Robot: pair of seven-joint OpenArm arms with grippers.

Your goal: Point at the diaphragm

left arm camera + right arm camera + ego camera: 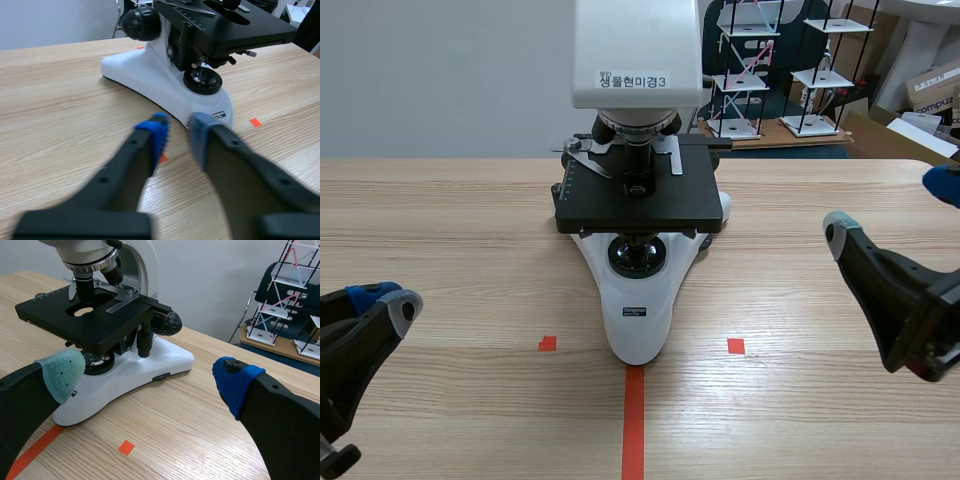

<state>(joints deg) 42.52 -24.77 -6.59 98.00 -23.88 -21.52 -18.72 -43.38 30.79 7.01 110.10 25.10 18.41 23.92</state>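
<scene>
A white microscope [638,320] with a black stage [638,200] stands mid-table. Its diaphragm [638,238] is the dark assembly tucked under the stage, just above the round lamp lens [638,258] on the base; it also shows in the left wrist view [204,61] and the right wrist view [106,354]. My left gripper [386,300] [177,134] is raised above the table at the near left, well short of the base, its fingers nearly together with nothing between them. At the right of the microscope my right gripper [892,205] [149,374] is spread wide and holds nothing.
Orange-red tape marks [634,420] lie in front of the microscope base. Wire-frame models [790,70] and cardboard boxes [932,85] stand beyond the table's far right edge. Bare wooden tabletop [460,250] lies on both sides of the microscope.
</scene>
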